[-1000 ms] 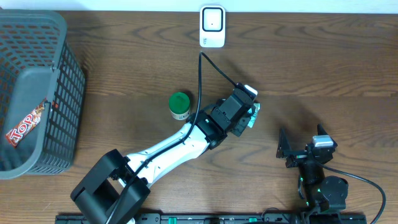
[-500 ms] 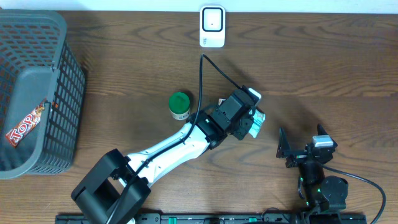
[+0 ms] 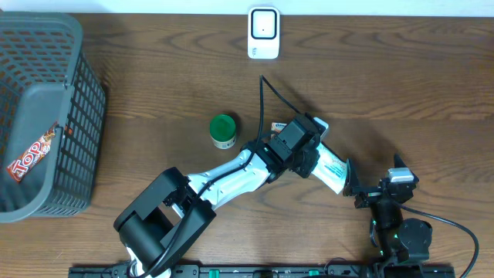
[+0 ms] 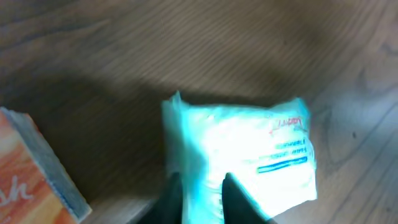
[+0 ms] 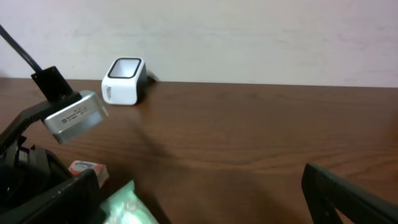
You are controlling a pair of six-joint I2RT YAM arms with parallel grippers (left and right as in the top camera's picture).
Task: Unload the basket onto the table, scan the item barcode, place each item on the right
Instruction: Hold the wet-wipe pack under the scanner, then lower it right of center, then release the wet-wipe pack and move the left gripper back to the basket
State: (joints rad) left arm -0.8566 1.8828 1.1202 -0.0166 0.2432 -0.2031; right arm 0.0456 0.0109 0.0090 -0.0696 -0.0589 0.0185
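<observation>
Overhead: packet [image 3: 333, 167] at the tip of my left pincer [image 3: 312, 154], well apart from scanner [image 3: 263, 32]. Fingers straddle its edge; clamped or slack, I cannot tell. Step, likely: setting the packet down. Next calls for full release, packet left on the table.

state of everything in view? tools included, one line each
Left tool: fingers straddle the packet's edge; gripped or loose, unclear.
Right tool: open, empty.
White-and-teal packet: between the two tools, printed side up, not at the scanner.
Scanner: upright, nothing in front of it.
Green-lidded jar: upright, lid on.
Orange box: lying flat beside the left tool.
Basket: holds a Top snack packet.
</observation>
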